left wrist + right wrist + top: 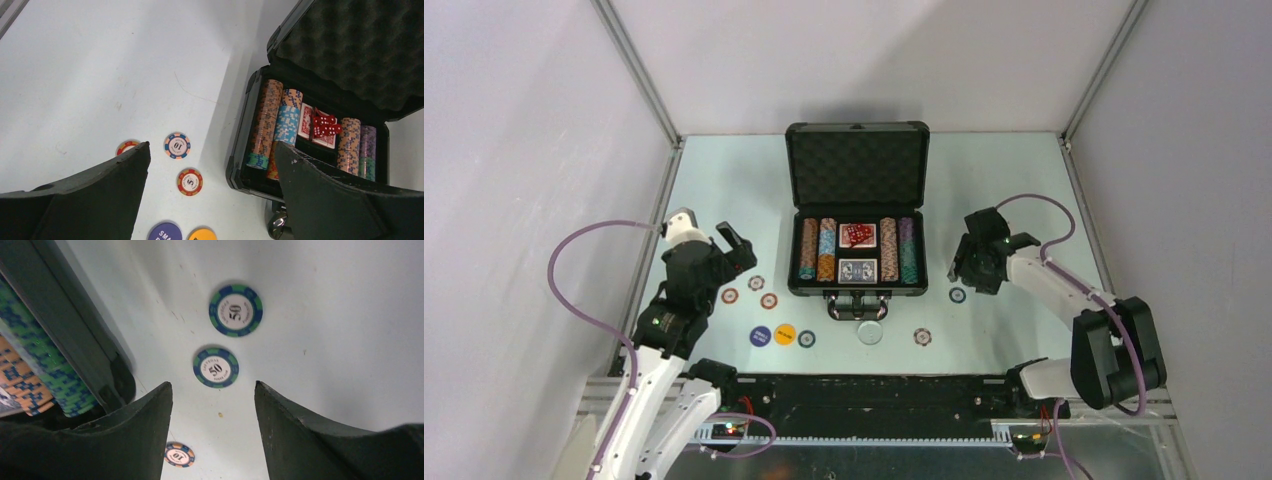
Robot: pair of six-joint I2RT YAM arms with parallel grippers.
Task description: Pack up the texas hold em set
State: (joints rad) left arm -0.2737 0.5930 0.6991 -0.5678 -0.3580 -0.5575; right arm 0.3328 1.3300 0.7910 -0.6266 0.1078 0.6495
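**Left tool** (pixel 212 147): released, fingers spread wide, nothing between them. It hangs over the counter (pixel 724 180) at 9 o'clock from the case (pixel 856 165). Under it lie a chip marked 10 (pixel 177 145), a red-edged chip (pixel 189 181) and a third chip (pixel 127 147) partly hidden by a finger. Toward 6 o'clock from these sit a purple button (pixel 165 232) and a yellow button (pixel 202 234).

**Right tool** (pixel 212 385): released, fingers apart, gripping nothing. It is low over the counter at 3 o'clock from the case. Two green-and-blue chips marked 50 lie flat, the near chip (pixel 216 367) just beyond the fingertips and the far chip (pixel 235 310) past it.

**Case**: black, mid-counter, lid open and upright at its 12 o'clock edge, lined with egg-crate foam.
- Four rows of striped chips stand on edge in the base: an orange row (pixel 809 250) and a blue-and-orange row (pixel 827 250) on the 9 o'clock side, a second orange row (pixel 889 250) and a purple-and-green row (pixel 908 250) on the 3 o'clock side.
- Between the rows, red dice (pixel 857 235) rest on a red-backed deck (pixel 305 126), with a blue-backed deck (pixel 857 270) at 6 o'clock from it.
- The handle (pixel 857 305) faces 6 o'clock, with a pale round button (pixel 869 332) just beside it.
- A lone chip (pixel 923 336) lies at 5 o'clock from the case.
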